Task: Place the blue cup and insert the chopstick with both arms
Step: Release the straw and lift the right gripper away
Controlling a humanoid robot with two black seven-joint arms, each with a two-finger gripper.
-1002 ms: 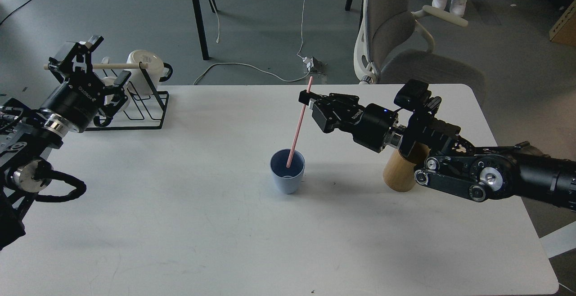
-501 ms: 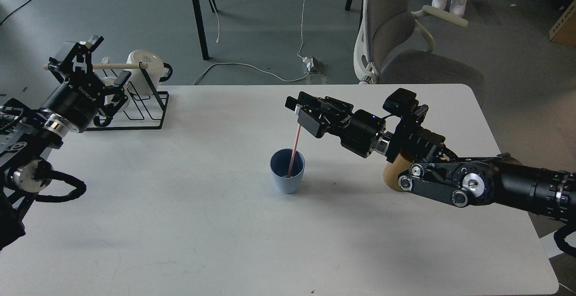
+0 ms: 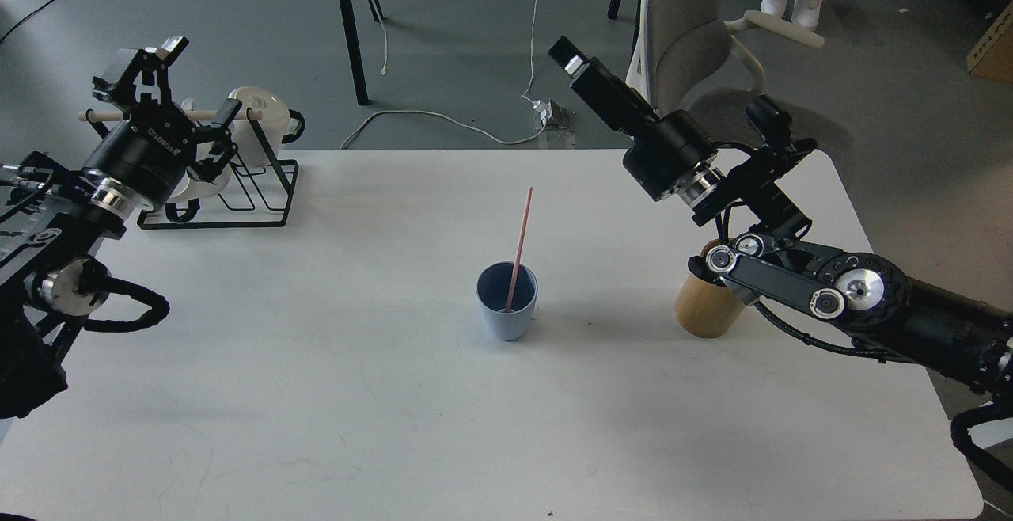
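The blue cup (image 3: 506, 317) stands upright near the middle of the white table (image 3: 332, 394). One pink chopstick (image 3: 520, 242) stands in it, leaning slightly right, with nothing holding it. My right gripper (image 3: 564, 54) is raised high above the table's far edge, up and to the right of the cup and well clear of the chopstick. It is seen side-on, so its fingers cannot be told apart. My left gripper (image 3: 196, 79) is open and empty at the far left, in front of the mug rack.
A black wire rack (image 3: 237, 196) with white mugs (image 3: 257, 113) and a pale wooden rod stands at the far left. A tan wooden cylinder (image 3: 700, 311) stands right of the cup, partly under my right arm. A grey office chair (image 3: 696, 46) is behind the table.
My right gripper let go of the chopstick and swung up and back, away from the cup. The chopstick now stands alone in the cup. My left gripper rose slightly.
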